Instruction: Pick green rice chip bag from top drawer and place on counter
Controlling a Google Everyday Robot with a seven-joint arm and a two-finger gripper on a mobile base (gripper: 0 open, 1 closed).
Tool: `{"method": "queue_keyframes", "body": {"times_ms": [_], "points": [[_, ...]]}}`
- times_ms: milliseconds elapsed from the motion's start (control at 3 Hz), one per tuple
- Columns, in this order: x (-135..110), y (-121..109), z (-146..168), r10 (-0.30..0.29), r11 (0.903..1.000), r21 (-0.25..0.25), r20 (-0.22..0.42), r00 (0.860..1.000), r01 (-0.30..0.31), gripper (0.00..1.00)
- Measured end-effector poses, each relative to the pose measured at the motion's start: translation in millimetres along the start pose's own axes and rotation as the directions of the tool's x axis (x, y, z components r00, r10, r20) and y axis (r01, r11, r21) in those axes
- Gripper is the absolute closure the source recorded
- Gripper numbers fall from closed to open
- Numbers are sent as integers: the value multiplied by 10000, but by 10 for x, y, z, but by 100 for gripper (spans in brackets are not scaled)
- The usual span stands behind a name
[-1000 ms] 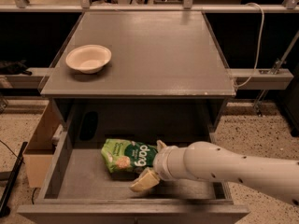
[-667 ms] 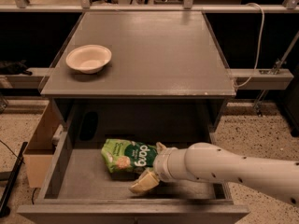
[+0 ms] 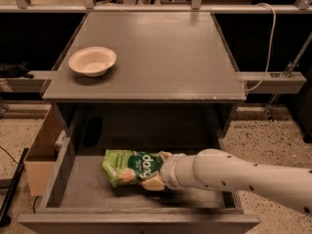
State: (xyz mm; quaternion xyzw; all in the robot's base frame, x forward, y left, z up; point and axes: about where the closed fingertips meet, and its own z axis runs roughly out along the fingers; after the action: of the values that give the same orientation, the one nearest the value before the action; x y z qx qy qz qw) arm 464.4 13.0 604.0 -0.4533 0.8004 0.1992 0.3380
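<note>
Bag: green rice chip bag (image 3: 127,166) lies in top drawer (image 3: 87,195), lower centre.
Gripper: gripper (image 3: 157,169) at bag's right end; jaws' closure cannot be told.
Risk: crinkled edge may slip; the lifted bag could catch the counter (image 3: 161,57) surface's front lip.

A light-green snack bag (image 3: 127,167), printed with a dark green round patch, white lettering and pale round chips, lies in the grey drawer (image 3: 85,191). The cream-coloured hand (image 3: 157,169) sits at the bag's right end, on a white arm (image 3: 234,174) dotted with small dark spots. Above, the matte grey tabletop (image 3: 161,57) carries an off-white bowl (image 3: 92,61). A black object (image 3: 92,130) shows at the drawer's back left. A tan cardboard box (image 3: 41,150) stands left of the cabinet. The floor (image 3: 273,140) is speckled beige, and a white cable (image 3: 270,38) hangs against the dark background at right.
</note>
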Motion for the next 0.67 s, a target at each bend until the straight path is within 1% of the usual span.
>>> {"method": "queue_keyframes", "body": {"times_ms": [667], "points": [[0, 0, 0, -1, 10000, 0, 0, 10000, 1, 96]]}}
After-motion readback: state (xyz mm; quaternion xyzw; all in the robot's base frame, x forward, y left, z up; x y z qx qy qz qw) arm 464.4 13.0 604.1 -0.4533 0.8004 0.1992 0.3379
